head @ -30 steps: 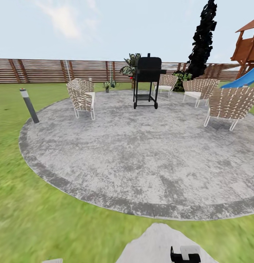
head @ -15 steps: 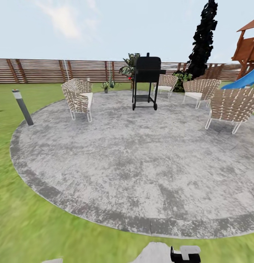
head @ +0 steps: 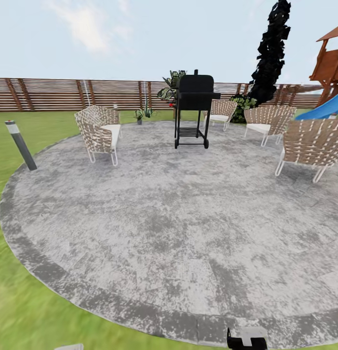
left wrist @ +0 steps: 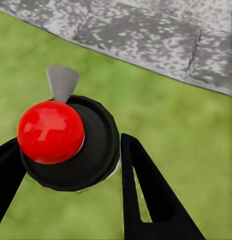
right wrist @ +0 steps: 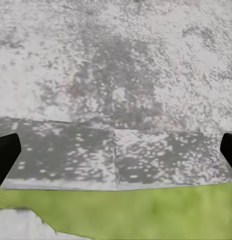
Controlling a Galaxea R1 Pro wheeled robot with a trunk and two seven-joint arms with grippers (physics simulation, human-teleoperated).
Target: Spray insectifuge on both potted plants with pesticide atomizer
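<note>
In the left wrist view my left gripper (left wrist: pixel 70 152) is shut on the pesticide atomizer (left wrist: pixel 51 131), a black-collared bottle with a red ball top and a grey nozzle, held over grass. My right gripper (right wrist: pixel 116 150) is open, its black fingertips (right wrist: pixel 5 152) far apart above the dark border of the paved round (head: pixel 178 214). Part of the right arm (head: pixel 246 338) shows at the head view's bottom edge. The garden lawn (head: pixel 23 311) surrounds the round. Potted plants are in view at the far side of the round, left of and behind the grill.
On the round stand a black grill (head: pixel 193 109) and several woven chairs (head: pixel 98 131) (head: pixel 312 143). A grey bollard light (head: pixel 20 145) leans at the left rim. A small pot plant (head: pixel 139 115) and leafy shrubs sit before the slat fence (head: pixel 57 95). A blue slide (head: pixel 329 107) is at right.
The whole view has advanced toward the paved round: its near border now lies at the bottom edge, and the stepping stone has dropped out of sight. Both grippers hold as before.
</note>
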